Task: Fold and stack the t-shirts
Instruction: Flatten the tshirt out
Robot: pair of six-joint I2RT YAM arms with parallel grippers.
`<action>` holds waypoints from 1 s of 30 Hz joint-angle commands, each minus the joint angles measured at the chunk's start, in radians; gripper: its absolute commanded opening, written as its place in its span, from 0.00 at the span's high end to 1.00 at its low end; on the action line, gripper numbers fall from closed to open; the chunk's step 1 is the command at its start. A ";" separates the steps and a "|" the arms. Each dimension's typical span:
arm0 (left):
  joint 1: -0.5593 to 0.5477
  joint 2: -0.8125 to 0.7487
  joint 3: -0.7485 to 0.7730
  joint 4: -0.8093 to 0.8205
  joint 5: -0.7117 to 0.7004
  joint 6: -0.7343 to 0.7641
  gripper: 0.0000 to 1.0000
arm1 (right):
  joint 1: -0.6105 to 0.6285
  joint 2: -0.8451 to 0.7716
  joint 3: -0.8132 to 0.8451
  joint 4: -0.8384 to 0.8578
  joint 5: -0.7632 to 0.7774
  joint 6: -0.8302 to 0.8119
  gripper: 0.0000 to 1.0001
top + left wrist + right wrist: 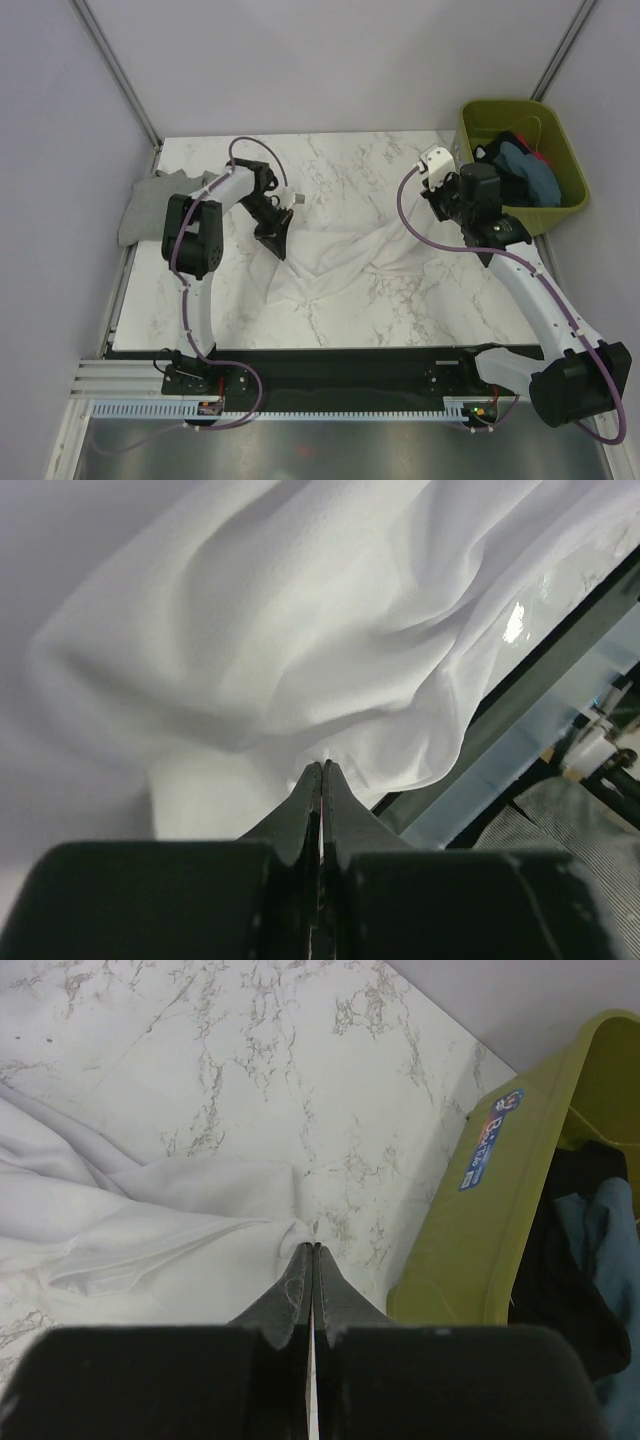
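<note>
White t-shirt: lay crumpled on the counter, stretched between both tools.
Left tool: pressed together, pinching a fold of the white cloth at its tips.
Right tool: pressed together, pinching the shirt's edge.
Olive bin: just right of the right tool, held a blue-teal t-shirt and a dark t-shirt.
Grey t-shirt: well left of the left tool, at the counter's edge.

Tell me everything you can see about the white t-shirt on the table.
The white t-shirt is soft, plain cloth, unfolded and rumpled, stretched in long wrinkles across the middle of the marble table. The left tool is shut on one bunched edge. The right tool is shut on the opposite edge, near the green bin. No neck mark shows.
</note>
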 commanded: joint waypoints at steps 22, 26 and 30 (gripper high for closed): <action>0.097 -0.186 0.173 -0.044 -0.129 -0.061 0.98 | 0.273 0.420 0.095 0.105 -0.056 -0.007 0.68; 0.097 -0.183 0.169 -0.042 -0.116 -0.061 0.98 | 0.274 0.403 0.186 0.116 0.071 0.016 0.49; 0.100 -0.174 0.179 -0.036 -0.109 -0.064 0.98 | 0.274 0.374 0.225 0.128 0.171 -0.019 0.47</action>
